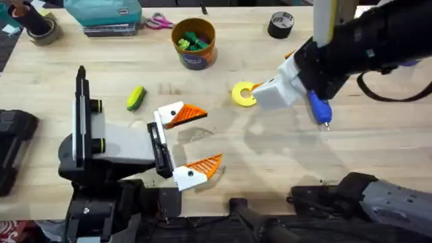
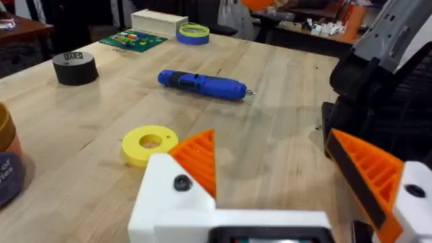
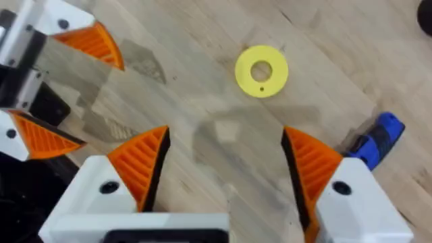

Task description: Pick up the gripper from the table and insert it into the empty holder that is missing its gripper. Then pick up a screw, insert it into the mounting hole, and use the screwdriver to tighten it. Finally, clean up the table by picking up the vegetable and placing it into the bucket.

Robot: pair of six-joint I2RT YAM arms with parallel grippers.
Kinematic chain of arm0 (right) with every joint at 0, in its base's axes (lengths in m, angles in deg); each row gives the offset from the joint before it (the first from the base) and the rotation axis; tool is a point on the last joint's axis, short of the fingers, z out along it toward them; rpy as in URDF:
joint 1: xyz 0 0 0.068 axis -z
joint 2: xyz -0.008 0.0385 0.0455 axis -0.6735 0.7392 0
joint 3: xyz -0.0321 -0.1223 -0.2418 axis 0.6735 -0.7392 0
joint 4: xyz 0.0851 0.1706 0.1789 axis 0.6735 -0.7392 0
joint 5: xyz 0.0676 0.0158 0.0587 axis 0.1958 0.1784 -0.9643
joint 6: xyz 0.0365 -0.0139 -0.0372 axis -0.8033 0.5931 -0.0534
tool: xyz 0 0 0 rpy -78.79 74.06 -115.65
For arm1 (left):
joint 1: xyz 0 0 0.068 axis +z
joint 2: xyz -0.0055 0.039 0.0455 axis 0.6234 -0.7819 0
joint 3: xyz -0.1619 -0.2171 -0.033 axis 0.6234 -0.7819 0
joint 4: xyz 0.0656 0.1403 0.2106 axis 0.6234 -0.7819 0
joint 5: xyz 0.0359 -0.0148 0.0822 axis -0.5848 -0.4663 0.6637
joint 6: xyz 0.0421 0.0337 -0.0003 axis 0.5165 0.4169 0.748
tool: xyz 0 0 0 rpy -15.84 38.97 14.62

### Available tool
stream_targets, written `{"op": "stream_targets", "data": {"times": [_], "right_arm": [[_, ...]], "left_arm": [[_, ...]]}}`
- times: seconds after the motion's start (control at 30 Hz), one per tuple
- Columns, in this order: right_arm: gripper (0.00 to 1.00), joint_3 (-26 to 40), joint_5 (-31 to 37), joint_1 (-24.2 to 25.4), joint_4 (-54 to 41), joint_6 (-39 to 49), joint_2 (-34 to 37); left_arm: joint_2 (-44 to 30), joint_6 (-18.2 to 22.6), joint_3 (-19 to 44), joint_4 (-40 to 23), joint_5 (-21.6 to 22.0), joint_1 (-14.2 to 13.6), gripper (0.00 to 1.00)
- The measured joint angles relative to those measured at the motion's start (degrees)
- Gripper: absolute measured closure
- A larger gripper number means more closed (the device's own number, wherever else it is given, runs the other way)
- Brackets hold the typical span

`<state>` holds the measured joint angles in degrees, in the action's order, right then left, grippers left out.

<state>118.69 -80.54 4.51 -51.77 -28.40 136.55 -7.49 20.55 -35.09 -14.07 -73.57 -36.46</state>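
Overhead, left gripper (image 1: 194, 140): lying low over the table (image 1: 270, 169), its jaws spread wide and gripping nothing; both white holders are carrying orange ribbed tips.
Overhead, right gripper (image 1: 270, 91): reaching in from the right, hovering just beside the yellow spool (image 1: 243, 94); its jaws are partly hidden under the arm here.
Overhead, screwdriver (image 1: 318, 108): lying on the table just under the right arm, bit pointing toward the near edge.
Overhead, vegetable (image 1: 136, 98): sitting on the table left of centre, near the left gripper, well apart from the bucket (image 1: 194, 42), which is already holding dark green pieces.
Left wrist, screwdriver (image 2: 202, 84): showing as a blue pen shape with a thin silver bit, resting beyond the spool (image 2: 149, 144).
Left wrist, handling: the screwdriver is probably going to feel stiff, smooth and inclined to roll; gripping mid-barrel looks safest.
Right wrist, right gripper (image 3: 226, 165): jaws standing apart and empty above bare wood, spool (image 3: 261, 70) ahead, the screwdriver's blue end (image 3: 378, 138) beside one finger.
Overhead, vegetable handling: judging it light and small; pinching across its short width should be holding best.
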Motion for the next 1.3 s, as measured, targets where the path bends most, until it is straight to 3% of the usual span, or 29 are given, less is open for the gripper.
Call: {"op": "stream_targets", "data": {"times": [0.23, 0.5, 0.83, 1.1, 1.13, 1.17, 1.3], "right_arm": [[0.004, 0.0, 0.7, 1.5, -2.4, 0.0, 0.0], [0.004, 0.0, -5.6, 1.5, -3.8, 4.3, 0.0], [0.004, 0.0, -15.3, 1.5, -6.3, 17.9, 0.0], [0.004, 0.0, -17.5, 1.5, -6.8, 23.1, 0.0], [0.004, 0.0, -17.6, 1.5, -6.9, 23.3, 0.0], [0.004, 0.0, -17.6, 1.5, -6.9, 23.5, 0.0], [0.004, 0.0, -17.7, 1.5, -6.9, 23.9, 0.0]], "left_arm": [[0.0, 0.0, 0.0, 0.0, 0.0, 0.0, 0.016], [0.0, 0.0, 0.0, 0.0, 0.0, 0.0, 0.015], [0.0, 0.0, 0.0, 0.0, 0.0, 0.0, 0.015], [0.0, 0.0, 0.0, 0.0, 0.0, 0.0, 0.019], [0.0, -0.2, 0.0, 0.0, 0.0, 0.0, 0.079], [0.0, 0.0, 0.0, 0.0, -0.1, 0.0, 0.208], [0.0, -0.2, 0.0, 0.0, -0.2, 0.0, 0.829]]}}
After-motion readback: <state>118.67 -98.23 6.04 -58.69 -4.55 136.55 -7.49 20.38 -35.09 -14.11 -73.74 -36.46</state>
